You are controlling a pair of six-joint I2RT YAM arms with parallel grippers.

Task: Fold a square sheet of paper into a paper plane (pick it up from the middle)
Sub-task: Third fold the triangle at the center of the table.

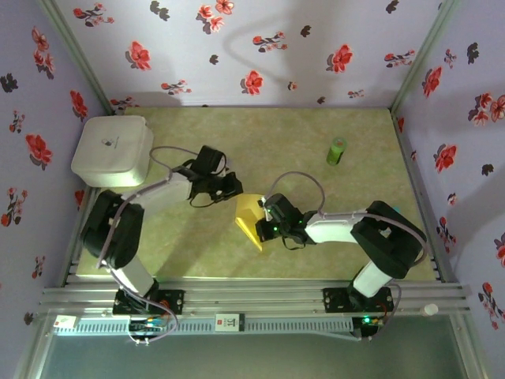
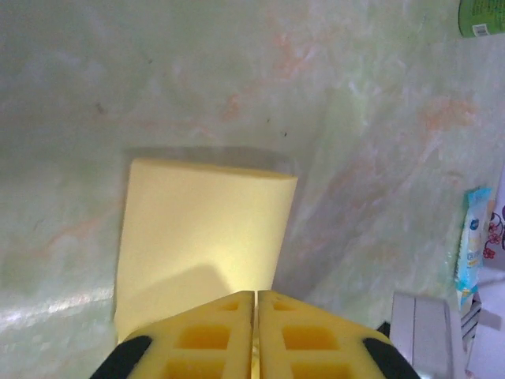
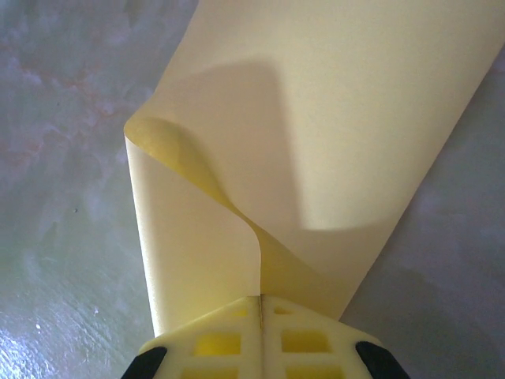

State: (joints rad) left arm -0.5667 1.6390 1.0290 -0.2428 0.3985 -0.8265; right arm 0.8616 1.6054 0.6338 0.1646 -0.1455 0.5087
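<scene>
Pinching curled thin yellow paper sheet's (image 3: 355,118) edge with shut right gripper (image 3: 259,298), left gripper (image 2: 256,294) closed just beside it, open green counter (image 1: 276,142) around.

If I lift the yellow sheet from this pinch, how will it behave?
Likely floppy: the square sheet of paper curls and twists where the right gripper pinches it. Looks thin, so probably very light, apt to sway and crease.

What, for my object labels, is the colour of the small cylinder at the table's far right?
Green. The cylinder shows best in the top external view.
</scene>
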